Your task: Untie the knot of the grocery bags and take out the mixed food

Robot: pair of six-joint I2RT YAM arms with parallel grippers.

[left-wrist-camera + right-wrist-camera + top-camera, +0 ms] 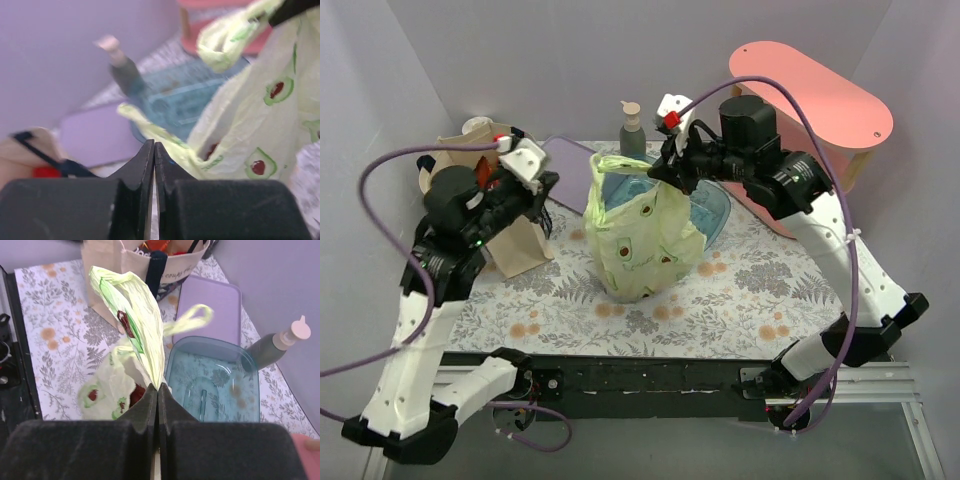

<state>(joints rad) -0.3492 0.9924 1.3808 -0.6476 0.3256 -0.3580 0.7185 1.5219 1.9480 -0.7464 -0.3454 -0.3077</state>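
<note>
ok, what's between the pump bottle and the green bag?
The blue tray. The right wrist view shows it lying between the bottle and the green bag; the left wrist view agrees.

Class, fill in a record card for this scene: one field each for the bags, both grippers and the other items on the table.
green bag: upright mid-table, avocado print
canvas tote: standing left of the green bag
right gripper: jaws shut on the green bag's handle, held raised
left gripper: jaws shut, near the canvas tote, nothing visibly held
blue tray: behind the green bag
pump bottle: by the back wall
</note>
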